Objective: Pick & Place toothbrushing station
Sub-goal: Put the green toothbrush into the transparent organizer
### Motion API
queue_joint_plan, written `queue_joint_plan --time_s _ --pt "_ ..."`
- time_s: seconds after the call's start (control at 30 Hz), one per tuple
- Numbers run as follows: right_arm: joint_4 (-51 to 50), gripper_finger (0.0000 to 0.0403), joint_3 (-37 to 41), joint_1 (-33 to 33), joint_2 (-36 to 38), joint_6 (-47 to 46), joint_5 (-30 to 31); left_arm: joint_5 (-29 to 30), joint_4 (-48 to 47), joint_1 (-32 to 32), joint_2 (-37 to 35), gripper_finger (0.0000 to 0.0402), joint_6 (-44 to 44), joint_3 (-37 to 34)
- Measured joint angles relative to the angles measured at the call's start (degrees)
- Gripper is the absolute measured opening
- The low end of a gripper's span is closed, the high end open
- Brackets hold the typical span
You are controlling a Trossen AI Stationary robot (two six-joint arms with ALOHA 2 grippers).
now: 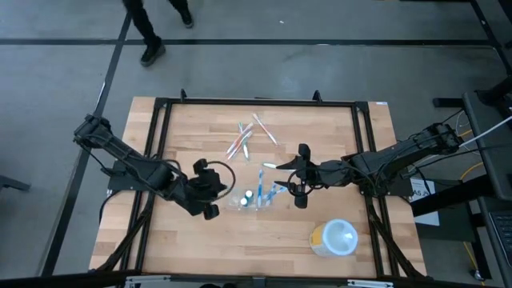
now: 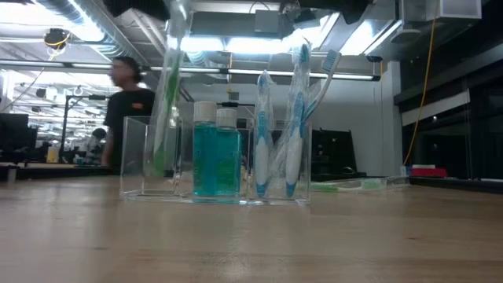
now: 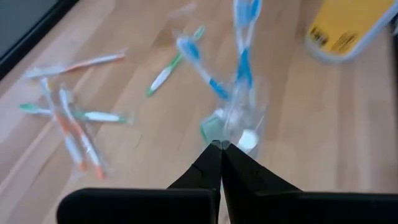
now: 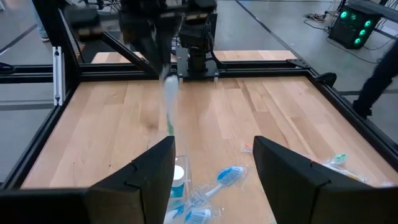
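The toothbrushing station (image 2: 212, 157) is a clear holder with compartments, standing on the table's middle (image 1: 252, 198). It holds two teal bottles (image 2: 216, 153) and blue toothbrushes (image 2: 292, 118). My left gripper (image 3: 221, 144) is above the holder's left end, shut on a wrapped green toothbrush (image 2: 167, 94). My right gripper (image 4: 214, 162) hovers open at the holder's right end (image 1: 301, 176), touching nothing. My left gripper pinches the green toothbrush near its upper end (image 4: 165, 78) between its two shut fingers, coming down at a slant from the table's left. The brush hangs almost upright below the fingers. Its lower end (image 2: 159, 161) is inside the holder's left compartment.
Several loose wrapped toothbrushes (image 1: 248, 136) lie on the far half of the table, and one more (image 1: 274, 166) lies just beyond the holder. A round white and yellow container (image 1: 334, 238) stands near the front right. A person (image 2: 130, 102) walks beyond the table's far edge.
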State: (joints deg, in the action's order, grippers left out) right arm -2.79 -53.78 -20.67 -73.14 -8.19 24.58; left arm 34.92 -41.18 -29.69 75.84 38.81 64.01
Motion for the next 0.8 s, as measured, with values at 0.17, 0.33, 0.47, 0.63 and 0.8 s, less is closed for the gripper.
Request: queue_joint_plan --time_s 0.17,0.33,0.47,0.63,0.8 --pt "0.0 0.0219 0.0 0.0 0.0 -0.1 0.0 -1.0 0.9 0.0 2.3 0.0028 -0.8 -0.1" --pt "-0.3 0.0219 0.0 0.0 0.0 -0.2 0.0 2.5 2.6 -1.3 1.9 0.0112 -2.3 -0.1" --pt "-0.3 0.0219 0.0 0.0 0.0 -0.2 0.0 9.4 2.9 -2.3 1.1 0.0186 -2.3 0.3" --pt "0.0 0.0219 0.0 0.0 0.0 -0.2 0.0 24.5 1.7 0.8 -0.5 0.0231 -1.9 0.5" --pt "1.0 0.0219 0.0 0.0 0.0 0.2 0.0 16.6 1.3 18.1 -2.2 0.0217 -0.6 0.5"
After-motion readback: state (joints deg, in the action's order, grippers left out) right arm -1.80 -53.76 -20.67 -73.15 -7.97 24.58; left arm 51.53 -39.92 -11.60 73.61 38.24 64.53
